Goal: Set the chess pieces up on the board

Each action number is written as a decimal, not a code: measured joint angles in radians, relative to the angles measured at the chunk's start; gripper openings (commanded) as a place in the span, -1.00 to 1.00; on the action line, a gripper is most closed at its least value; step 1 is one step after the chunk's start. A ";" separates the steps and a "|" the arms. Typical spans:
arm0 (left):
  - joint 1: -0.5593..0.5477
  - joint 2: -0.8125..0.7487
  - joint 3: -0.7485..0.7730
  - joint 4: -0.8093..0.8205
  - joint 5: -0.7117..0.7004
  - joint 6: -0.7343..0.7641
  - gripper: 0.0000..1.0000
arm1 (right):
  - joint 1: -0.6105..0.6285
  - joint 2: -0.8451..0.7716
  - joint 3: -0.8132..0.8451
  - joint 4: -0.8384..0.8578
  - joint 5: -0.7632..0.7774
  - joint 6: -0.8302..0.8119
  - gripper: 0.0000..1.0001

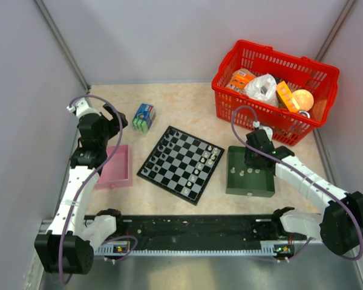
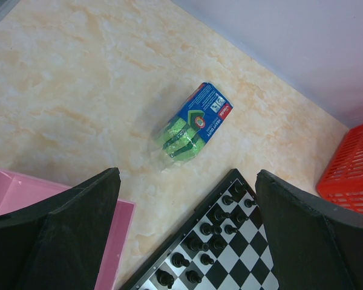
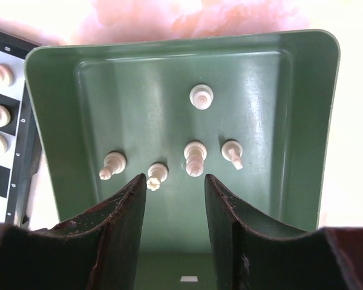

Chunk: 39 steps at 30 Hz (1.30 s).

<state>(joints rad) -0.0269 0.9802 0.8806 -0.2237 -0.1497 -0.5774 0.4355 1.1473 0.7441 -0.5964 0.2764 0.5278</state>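
The step in hand looked like fetching a pale piece from the green tray, which lay just right of the board. The right gripper hung low over the tray's far part, its jaws partway apart with nothing between them. Five pale pieces were scattered on the tray floor just beyond the fingertips, all standing upright. One sat closest to the gap, by the left finger.

The board already carried dark pieces along its far-left side and pale ones on its right side.

The next move probably called for centring the gap on one piece and coming down without knocking its close neighbours. After closing on so small a thing, the gripper would carry it left to a free square on the pale side.

The left gripper was spread wide and empty. It hung over the table between the pink tray and the board's far-left corner, with a sponge pack beyond.

The tabletop was pale, marble-patterned and glossy. Plain grey walls closed it in, and a red basket of packaged goods stood far right.
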 measured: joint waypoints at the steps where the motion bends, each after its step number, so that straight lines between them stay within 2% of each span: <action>1: 0.000 0.000 0.000 0.000 0.000 0.000 0.97 | 0.000 0.009 0.000 0.000 0.002 0.000 -0.14; 22: 0.000 0.000 -0.001 0.000 0.000 0.000 0.97 | -0.031 0.030 0.000 0.016 -0.029 -0.022 -0.13; 34: 0.000 0.000 -0.006 0.006 0.000 0.000 0.98 | -0.087 0.175 0.036 0.085 -0.024 -0.057 -0.12; 39: 0.000 0.000 -0.006 0.006 -0.001 0.000 0.97 | -0.114 0.212 0.063 0.117 -0.027 -0.079 -0.18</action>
<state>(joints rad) -0.0269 0.9802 0.8745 -0.2173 -0.1505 -0.5777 0.3214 1.3594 0.8070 -0.4797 0.2493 0.4488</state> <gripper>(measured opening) 0.986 0.434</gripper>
